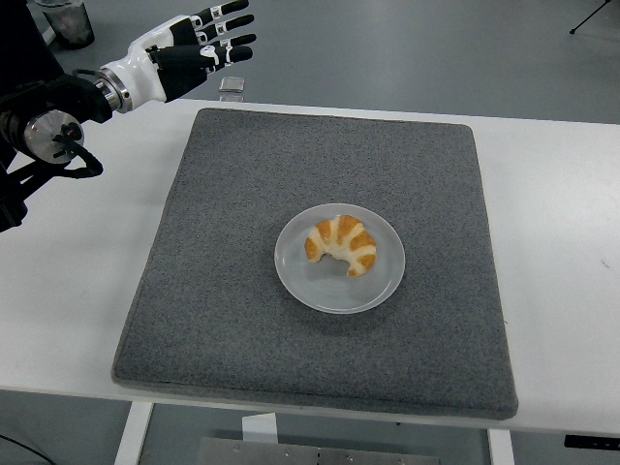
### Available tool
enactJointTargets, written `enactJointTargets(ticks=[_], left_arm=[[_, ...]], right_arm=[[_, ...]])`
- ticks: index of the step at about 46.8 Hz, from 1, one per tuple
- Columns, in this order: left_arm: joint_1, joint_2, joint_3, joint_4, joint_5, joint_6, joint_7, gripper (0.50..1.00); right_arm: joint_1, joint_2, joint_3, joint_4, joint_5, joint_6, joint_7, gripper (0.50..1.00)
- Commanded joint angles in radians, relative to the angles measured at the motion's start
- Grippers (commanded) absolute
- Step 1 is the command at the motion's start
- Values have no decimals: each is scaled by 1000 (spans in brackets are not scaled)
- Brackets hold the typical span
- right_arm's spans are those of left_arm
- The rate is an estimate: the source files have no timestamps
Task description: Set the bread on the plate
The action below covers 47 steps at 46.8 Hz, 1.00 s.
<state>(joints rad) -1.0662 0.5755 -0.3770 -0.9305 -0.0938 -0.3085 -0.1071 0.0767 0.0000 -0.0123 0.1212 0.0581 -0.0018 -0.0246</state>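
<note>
A golden croissant [341,245] lies on a round white plate [325,291] in the middle of the grey mat [232,281]. My left hand [211,41] is raised at the upper left, beyond the mat's far left corner and well away from the plate. Its fingers are spread and hold nothing. The right arm does not show.
The grey mat covers most of the white table [562,252]. A small grey square object [232,84] sits on the floor side past the table's far edge. A dark bin [64,21] stands at the top left.
</note>
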Motion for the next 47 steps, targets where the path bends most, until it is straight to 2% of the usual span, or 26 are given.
enactJointTargets(ticks=[1, 7, 13, 21, 25, 33, 41, 47], left_arm=[[2, 0, -2, 1, -32, 0, 15, 1000], [12, 7, -26, 4, -87, -26, 23, 1000], [38, 4, -39, 53, -145, -104, 30, 1000], [84, 0, -57, 96, -259, -178, 92, 1000], [109, -2, -60, 105, -297, -187, 112, 1000], [153, 0, -85, 105, -334, -205, 116, 1000], [187, -2, -115, 105, -406, -205, 167, 1000], [189, -2, -117, 108, -408, -205, 167, 1000]], right_arm=[[0, 0, 0, 0, 0, 0, 0, 952], [0, 0, 0, 2, 0, 0, 0, 954], [0, 0, 0, 0, -1, 0, 0, 952], [0, 0, 0, 0, 0, 0, 0, 952], [0, 0, 2, 0, 0, 0, 0, 952], [0, 0, 0, 0, -1, 0, 0, 952], [0, 0, 0, 2, 0, 0, 0, 954], [0, 0, 0, 0, 0, 0, 0, 952]])
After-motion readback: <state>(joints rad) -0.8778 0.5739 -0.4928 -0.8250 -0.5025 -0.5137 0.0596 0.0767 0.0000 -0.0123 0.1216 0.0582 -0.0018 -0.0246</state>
